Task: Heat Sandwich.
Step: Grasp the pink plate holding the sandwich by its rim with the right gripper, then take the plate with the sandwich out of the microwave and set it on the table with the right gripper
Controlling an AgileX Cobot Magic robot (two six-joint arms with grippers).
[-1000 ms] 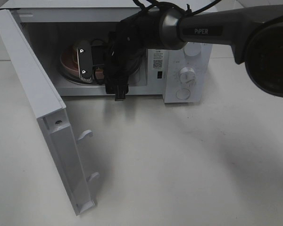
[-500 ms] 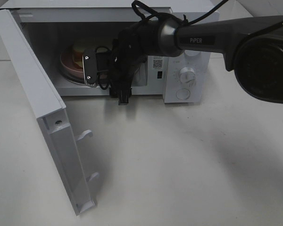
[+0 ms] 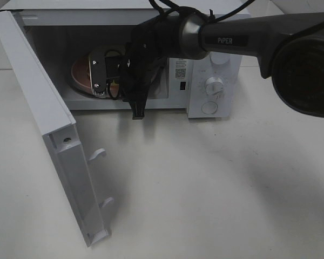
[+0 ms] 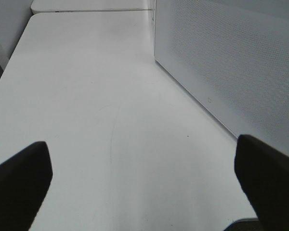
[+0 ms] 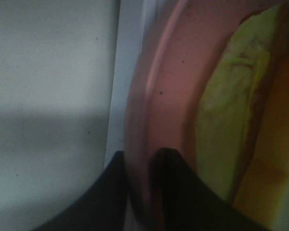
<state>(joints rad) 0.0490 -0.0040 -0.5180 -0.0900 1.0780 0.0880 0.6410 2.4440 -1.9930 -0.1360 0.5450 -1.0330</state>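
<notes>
The sandwich (image 5: pixel 226 120) lies on a round pink plate (image 5: pixel 168 86) inside the open microwave (image 3: pixel 205 116). The right wrist view shows its pale green lettuce and orange filling (image 5: pixel 274 144). In the exterior view the plate (image 3: pixel 78 73) shows on the turntable, and the sandwich is hidden behind my right gripper (image 3: pixel 97 75). My right gripper (image 5: pixel 139 187) reaches into the cavity, and its dark fingers (image 5: pixel 183 192) pinch the plate's rim. My left gripper (image 4: pixel 144 178) is open and empty above the table, beside the microwave's perforated side wall (image 4: pixel 231 62).
The microwave door (image 3: pixel 43 108) stands swung open on the left, with two hooks (image 3: pixel 97 155) on its inner edge. The control panel with dials (image 3: pixel 213 85) is to the right of the cavity. The right arm (image 3: pixel 232 38) crosses over the microwave top.
My right gripper drew back a little, baring the sandwich, then moved in again over the plate's near edge. The plate has shifted slightly to the right, and the door has stayed put.
</notes>
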